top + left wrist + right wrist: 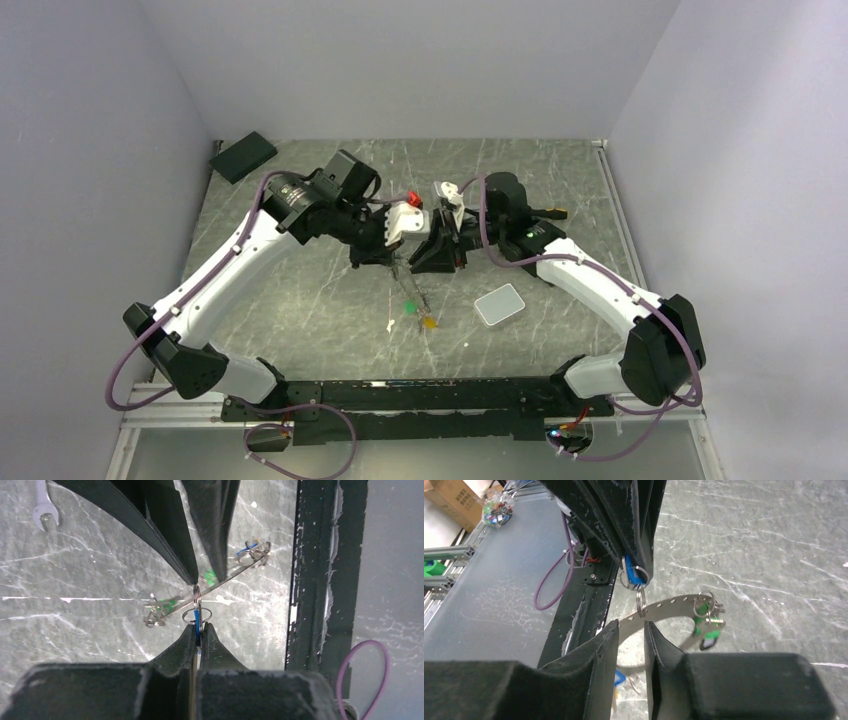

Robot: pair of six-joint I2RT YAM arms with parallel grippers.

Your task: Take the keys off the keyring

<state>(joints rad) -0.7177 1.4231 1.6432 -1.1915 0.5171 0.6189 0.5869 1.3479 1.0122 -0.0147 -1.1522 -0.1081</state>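
Observation:
The keyring (674,605) is a flat perforated metal band held above the table; in the left wrist view it (235,570) shows edge-on. My left gripper (199,626) is shut on a blue tag (628,576) whose small split ring links into the band. My right gripper (630,625) has its jaws a little apart, with the band crossing at its fingertips. Keys with green tags (706,627) hang on one side and also show in the left wrist view (159,611). A blue-tagged key (252,550) hangs at the other end. Both grippers meet mid-table (425,240).
A silver wrench (42,505) lies on the table. A grey rounded square pad (499,303) sits to the right of centre. A green tag (408,305) and an orange tag (430,322) show below the grippers. A black block (243,156) lies at the far left corner.

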